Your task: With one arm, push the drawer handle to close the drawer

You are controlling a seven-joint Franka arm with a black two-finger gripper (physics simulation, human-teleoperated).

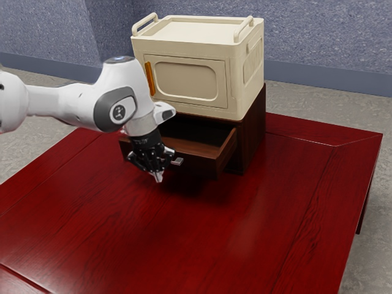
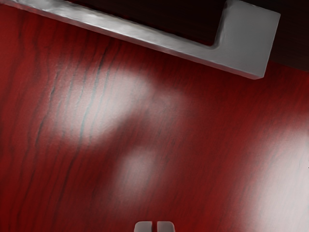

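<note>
Fingertips together, the gripper (image 1: pixel 158 176) hangs before the open drawer (image 1: pixel 202 165), masking part of its metal handle (image 1: pixel 177 162). The drawer juts from a dark wooden cabinet (image 1: pixel 250 139), its interior deep in shadow; the wrist view crops the handle.

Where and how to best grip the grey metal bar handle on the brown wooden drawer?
Mid-span of the handle, from above: it runs straight along the drawer front, and its squared end bracket stands it off, leaving a gap. One finger of the black two-finger claw could likely drop in there, the other outside.
</note>
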